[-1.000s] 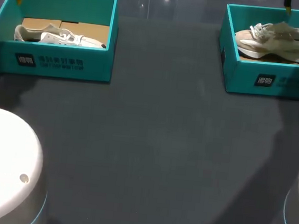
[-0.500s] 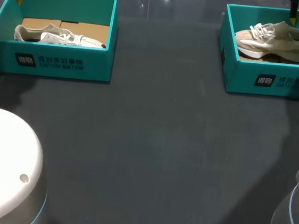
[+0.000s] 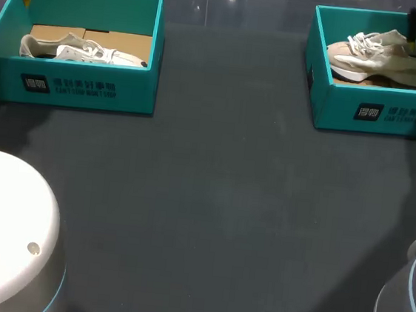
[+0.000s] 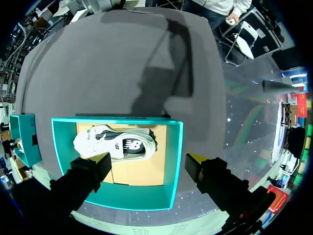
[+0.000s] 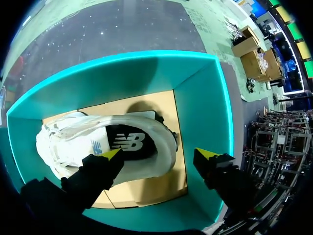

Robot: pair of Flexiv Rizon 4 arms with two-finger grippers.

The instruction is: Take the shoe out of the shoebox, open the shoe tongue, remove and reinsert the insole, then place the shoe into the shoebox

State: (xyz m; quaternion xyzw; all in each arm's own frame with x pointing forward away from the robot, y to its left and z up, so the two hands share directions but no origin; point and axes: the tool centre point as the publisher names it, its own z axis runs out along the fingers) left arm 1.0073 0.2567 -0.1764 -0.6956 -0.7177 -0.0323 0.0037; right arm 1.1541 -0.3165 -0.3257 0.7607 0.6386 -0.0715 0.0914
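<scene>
Head view shows two teal shoeboxes on the dark worktop point(image 3: 211, 201), the left shoebox point(image 3: 74, 86) at its far left corner and the right shoebox point(image 3: 333, 102) at its far right corner. Each holds one pale sneaker standing upright on a brown cardboard liner point(image 5: 142, 183): the left sneaker point(image 3: 85, 52) and the right sneaker point(image 3: 375, 54). The count is two boxes, two sneakers and two pincers. The right pincer point(image 5: 159, 154) hangs inside the right shoebox over the heel half of its sneaker. Its fingers are spread wide and grip nothing, one above the shoe's side and the other past the heel, over the liner and near the box wall. The left pincer point(image 4: 149, 159) hovers above the left shoebox, also wide open and empty. The likely step is the first grasp to lift the right sneaker out. Several things could go wrong. The outer finger could catch the box wall on the way down. A grip on the soft heel collar alone could let the shoe tip or slip. The light box could also be dragged or lifted along with the shoe, since nothing holds it down.
</scene>
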